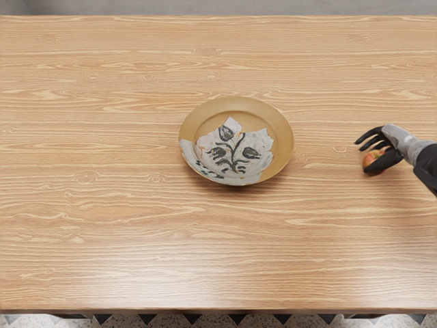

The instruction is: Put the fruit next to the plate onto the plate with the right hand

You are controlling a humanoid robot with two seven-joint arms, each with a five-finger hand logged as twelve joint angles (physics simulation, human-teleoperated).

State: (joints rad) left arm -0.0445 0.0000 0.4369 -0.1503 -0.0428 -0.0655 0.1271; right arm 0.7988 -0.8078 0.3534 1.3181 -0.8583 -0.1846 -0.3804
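Observation:
A round golden plate with a white centre and dark floral pattern lies in the middle of the wooden table. Well to its right, a small red-orange fruit rests on the tabletop. My right hand, black-fingered with a grey wrist, comes in from the right edge and wraps its fingers around the fruit, hiding most of it. I cannot tell whether the fruit is off the table. The left arm does not show.
The light wooden table fills the view, with its front edge near the bottom and a patterned floor beyond. A grey wall strip runs along the far edge.

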